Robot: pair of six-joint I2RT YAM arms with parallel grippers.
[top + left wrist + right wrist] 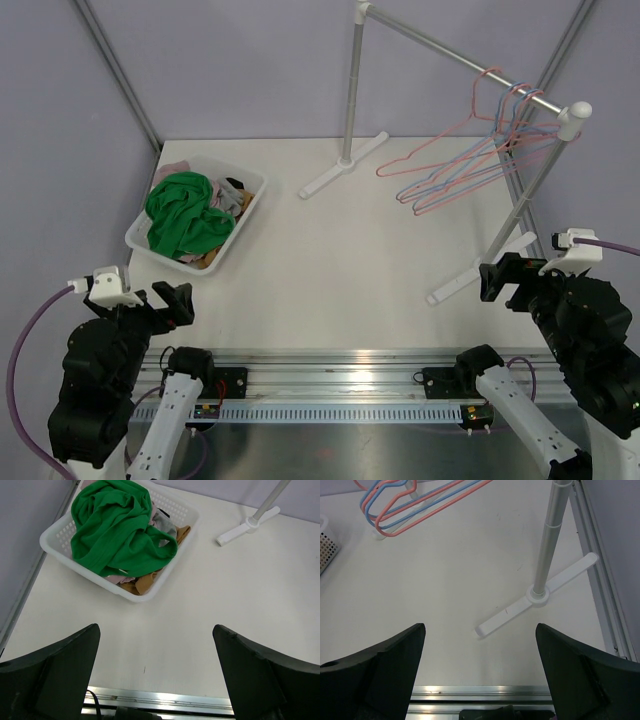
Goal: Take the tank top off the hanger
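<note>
The worktop (350, 260) is a plain off-white sheet, matte, with a few faint scuffs. A ribbed aluminium rail (340, 385) runs along its near edge, where both arm bases are bolted. Pale lilac-grey walls close in the back and sides, with slanted metal struts (115, 70) crossing in front of them.

At the left rear stands a white perforated basket (247, 215). The green tank top (185, 212) lies crumpled in it, on top of pink, grey and tan clothes. A white garment rack (450, 50) spans the back right; its left post (352, 90) and right post (530, 190) each stand on a flat foot bar on the worktop. Pink and blue wire hangers (470, 170) hang bunched at the right end of the rail, tilted down to the left, well apart from the basket.

The left gripper (155, 635) hovers over the near left of the worktop, fingers spread wide and holding nothing. The right gripper (480, 630) is the same, spread wide and empty, above the near right, just beside the right post's foot bar (505, 612)
</note>
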